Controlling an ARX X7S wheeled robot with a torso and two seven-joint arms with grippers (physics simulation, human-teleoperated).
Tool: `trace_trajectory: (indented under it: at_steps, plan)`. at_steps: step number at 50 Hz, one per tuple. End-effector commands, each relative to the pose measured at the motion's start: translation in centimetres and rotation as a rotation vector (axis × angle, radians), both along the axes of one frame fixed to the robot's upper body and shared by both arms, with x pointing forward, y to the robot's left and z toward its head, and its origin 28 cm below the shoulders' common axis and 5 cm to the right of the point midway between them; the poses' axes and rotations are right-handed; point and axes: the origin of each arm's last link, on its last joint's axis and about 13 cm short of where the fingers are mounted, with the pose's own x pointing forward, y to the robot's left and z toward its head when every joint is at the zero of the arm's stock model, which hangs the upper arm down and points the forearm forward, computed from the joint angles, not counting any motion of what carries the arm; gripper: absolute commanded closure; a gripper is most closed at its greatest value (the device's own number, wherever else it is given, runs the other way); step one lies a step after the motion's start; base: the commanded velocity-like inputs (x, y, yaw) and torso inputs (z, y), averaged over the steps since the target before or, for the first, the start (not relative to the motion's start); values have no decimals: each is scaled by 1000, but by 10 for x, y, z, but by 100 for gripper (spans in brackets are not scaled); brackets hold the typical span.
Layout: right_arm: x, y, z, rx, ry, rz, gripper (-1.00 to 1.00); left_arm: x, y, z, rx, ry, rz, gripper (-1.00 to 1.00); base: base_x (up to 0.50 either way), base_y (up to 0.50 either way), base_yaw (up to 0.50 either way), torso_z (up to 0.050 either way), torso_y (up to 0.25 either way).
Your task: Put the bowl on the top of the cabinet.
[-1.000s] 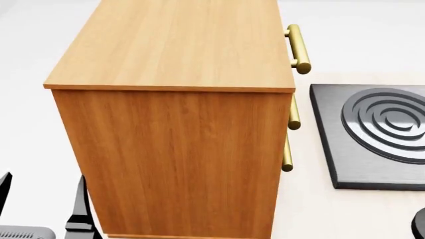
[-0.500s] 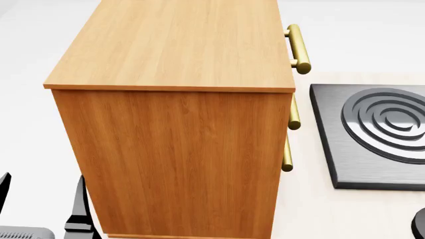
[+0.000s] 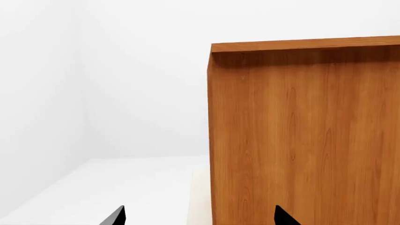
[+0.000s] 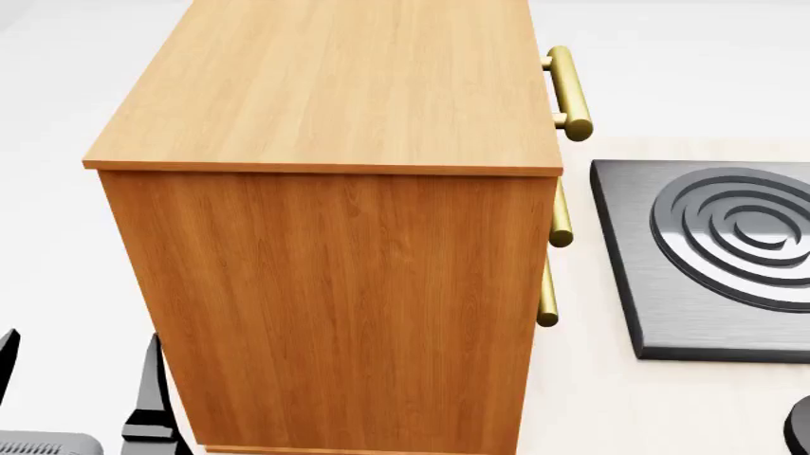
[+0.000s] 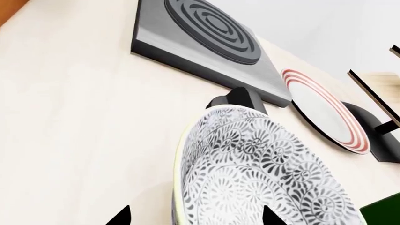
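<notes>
The bowl (image 5: pixel 262 173), white with a dense grey leaf pattern, shows only in the right wrist view, close to the camera on the pale counter. My right gripper (image 5: pixel 196 216) is open, its two dark fingertips set wide apart on either side of the bowl's near rim, with no grip on it. The cabinet (image 4: pixel 341 284) is tall, orange-brown wood with a lighter flat top (image 4: pixel 341 85) that is bare, and it fills the head view. My left gripper (image 4: pixel 79 379) is open and empty, low beside the cabinet's left side, which it faces in the left wrist view (image 3: pixel 306 136).
A grey hotplate slab with rings (image 4: pixel 722 256) lies right of the cabinet, past its brass handles (image 4: pixel 570 90). It also shows in the right wrist view (image 5: pixel 206 33), with a red-ringed white plate (image 5: pixel 325 110) leaning on a dark stand beyond the bowl. A small black object (image 5: pixel 240 98) sits just behind the bowl.
Nearly nothing: my left gripper has sunk very slightly in the head view. The cabinet and hotplate have not moved.
</notes>
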Motion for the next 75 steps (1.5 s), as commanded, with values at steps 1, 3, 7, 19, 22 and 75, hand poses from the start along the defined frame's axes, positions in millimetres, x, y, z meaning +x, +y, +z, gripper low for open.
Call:
trace_trajectory:
  at_steps: [1, 3, 7, 19, 22, 75]
  plan:
    - [0, 0, -2, 0, 5, -3, -100, 0, 0, 0, 0, 1, -1, -100, 0, 0, 0, 0, 0]
    - [0, -1, -3, 1, 6, -4, -100, 0, 0, -1, 0, 3, 0, -100, 0, 0, 0, 0, 0]
    - [0, -1, -3, 1, 6, -4, -100, 0, 0, 0, 0, 0, -1, -100, 0, 0, 0, 0, 0]
    - [0, -2, -5, 4, 8, -9, -100, 1, 0, -1, -1, 1, 0, -100, 0, 0, 0, 0, 0]
    - [1, -2, -5, 3, 9, -9, -100, 0, 0, -1, -1, 2, -1, -100, 0, 0, 0, 0, 0]
    - [22, 32, 97, 6, -181, 150, 100, -1, 3, -4, -8, 7, 10, -100, 0, 0, 0, 0, 0]
